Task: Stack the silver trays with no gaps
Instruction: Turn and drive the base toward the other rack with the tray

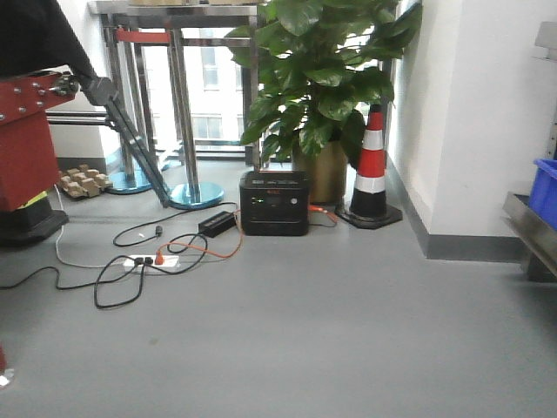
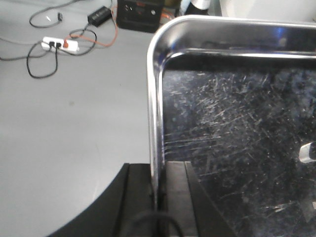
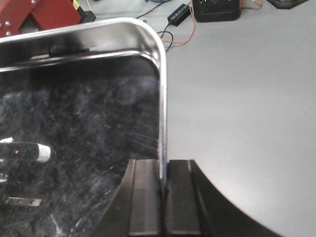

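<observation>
Left claw is clamped on the tray, one finger outside the left rim, one inside, with the steel pinched between them. Right claw mirrors it on the right rim, jaws closed hard on the edge.

The tray hangs between the two claws, up off the grey floor, which shows well below its rounded far corners on both sides. Its bottom is dark, polished and heavily scratched, with bright glints on the walls.

Beyond the left corner a white power strip lies on the floor with black cables looped around it and an orange lead running off.

From the front camera, a black power box sits on the floor. A leafy plant in a gold pot stands just behind it, and a red-and-white cone stands against the wall beside that. A blue bin peeks in at the right edge.
</observation>
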